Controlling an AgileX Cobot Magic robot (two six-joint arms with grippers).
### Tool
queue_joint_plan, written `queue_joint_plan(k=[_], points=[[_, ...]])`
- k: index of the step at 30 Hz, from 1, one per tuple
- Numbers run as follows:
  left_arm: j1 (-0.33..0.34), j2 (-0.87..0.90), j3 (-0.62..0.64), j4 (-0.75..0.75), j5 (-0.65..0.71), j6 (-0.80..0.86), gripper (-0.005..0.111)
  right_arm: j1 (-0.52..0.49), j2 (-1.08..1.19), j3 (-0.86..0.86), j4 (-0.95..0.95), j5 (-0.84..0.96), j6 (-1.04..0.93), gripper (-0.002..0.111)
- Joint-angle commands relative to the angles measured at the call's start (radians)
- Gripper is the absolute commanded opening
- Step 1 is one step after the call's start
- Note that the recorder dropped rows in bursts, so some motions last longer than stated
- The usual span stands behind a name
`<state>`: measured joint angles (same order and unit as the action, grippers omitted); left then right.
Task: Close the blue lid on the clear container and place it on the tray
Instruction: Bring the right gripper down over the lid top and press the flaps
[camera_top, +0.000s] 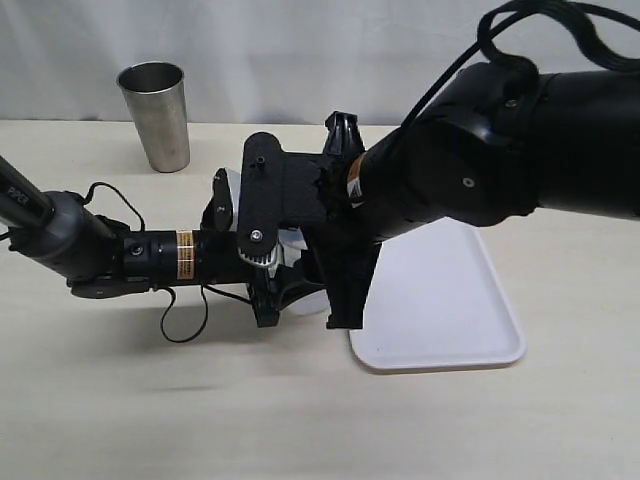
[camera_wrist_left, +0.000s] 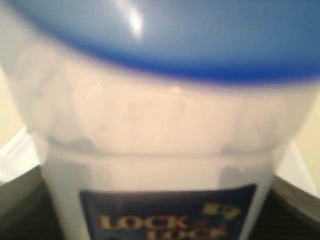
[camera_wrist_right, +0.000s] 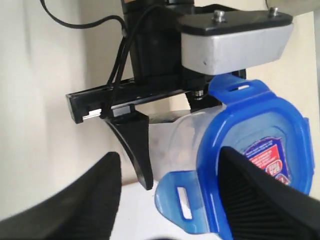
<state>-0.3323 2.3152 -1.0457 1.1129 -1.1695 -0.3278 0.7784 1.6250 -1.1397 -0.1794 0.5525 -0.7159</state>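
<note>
**Lid seated, latches not snapped; container not on the tray**

The surface (camera_top: 120, 400) carries the white tray (camera_top: 450, 300), which lies bare on the right. Both arms meet just beside the tray's left edge.

The left tool (camera_wrist_left: 160, 200) holds the clear container (camera_wrist_right: 175, 135) by its body, a dark pad on each side. The right tool (camera_wrist_right: 167, 160) stands wide, with the lid end between its fingers. No grip is evident.

The blue lid (camera_wrist_right: 250, 135) sits on the container's mouth. The two flaps (camera_wrist_right: 177, 200) in view splay outward, so I judge the closing step to be in hand.

The next move calls for pressing each flap down against the rim while the left tool steadies the body. The container can then be carried to the tray.
</note>
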Motion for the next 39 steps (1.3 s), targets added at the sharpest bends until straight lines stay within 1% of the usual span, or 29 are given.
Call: queue_joint_plan(k=[1, 10, 14, 19, 22, 25, 34, 39], points=[[-0.003, -0.001, -0.004, 0.002, 0.013, -0.014, 0.000, -0.011, -0.034, -0.009, 0.042, 0.058, -0.002, 0.054], [-0.003, -0.001, -0.004, 0.004, 0.017, -0.017, 0.000, -0.032, -0.034, -0.012, 0.068, 0.082, -0.010, 0.054], [-0.003, -0.001, -0.004, 0.004, 0.017, -0.017, 0.000, -0.034, -0.034, -0.012, 0.032, 0.077, 0.000, 0.054], [-0.003, -0.001, -0.004, 0.004, 0.017, -0.017, 0.000, -0.034, -0.034, -0.012, 0.017, 0.080, 0.006, 0.048], [-0.003, -0.001, -0.004, 0.004, 0.017, -0.017, 0.000, -0.034, -0.034, -0.012, 0.048, 0.107, -0.006, 0.049], [-0.003, -0.001, -0.004, 0.004, 0.017, -0.017, 0.000, -0.034, -0.035, -0.012, 0.050, 0.112, -0.006, 0.052], [-0.003, -0.001, -0.004, 0.004, 0.017, -0.017, 0.000, -0.034, -0.106, -0.034, 0.059, 0.102, -0.002, 0.052], [-0.003, -0.001, -0.004, 0.004, 0.020, -0.017, 0.000, -0.034, -0.095, -0.034, 0.050, 0.080, -0.002, 0.051]])
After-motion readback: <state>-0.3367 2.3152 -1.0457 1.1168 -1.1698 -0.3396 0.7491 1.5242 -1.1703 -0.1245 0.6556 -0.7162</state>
